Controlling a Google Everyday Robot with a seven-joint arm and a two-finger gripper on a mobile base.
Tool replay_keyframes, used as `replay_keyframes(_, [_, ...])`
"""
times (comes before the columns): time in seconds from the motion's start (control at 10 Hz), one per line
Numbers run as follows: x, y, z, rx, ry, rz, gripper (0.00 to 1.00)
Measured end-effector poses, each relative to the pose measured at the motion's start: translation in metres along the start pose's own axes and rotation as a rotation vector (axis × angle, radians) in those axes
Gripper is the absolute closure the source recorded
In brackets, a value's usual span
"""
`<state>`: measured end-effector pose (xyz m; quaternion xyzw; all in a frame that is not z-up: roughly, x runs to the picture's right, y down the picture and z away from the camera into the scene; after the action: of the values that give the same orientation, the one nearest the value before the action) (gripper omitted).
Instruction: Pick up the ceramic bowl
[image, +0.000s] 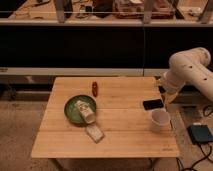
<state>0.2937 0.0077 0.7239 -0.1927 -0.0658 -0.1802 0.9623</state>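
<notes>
The ceramic bowl is dark green, round and shallow. It sits on the left half of the wooden table. A pale bottle lies partly in the bowl, over its right rim. My gripper hangs at the end of the white arm by the table's right edge. It is far right of the bowl, high above the table and to the right of a black phone.
A small white cup stands near the right front of the table. A flat pale packet lies in front of the bowl. A small red object lies behind it. A dark counter runs behind the table. A dark box lies on the floor at right.
</notes>
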Motion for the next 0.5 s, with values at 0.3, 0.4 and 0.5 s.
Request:
replay_keyframes(0.3, [0.005,-0.059,0.011,0.211,-0.102,-0.112,0.35])
replay_keyframes(0.4, [0.008,-0.084,0.008,0.324,-0.135,-0.180,0.35])
replay_keyframes(0.5, [0.011,-0.100,0.004,0.411,-0.154,-0.239,0.35])
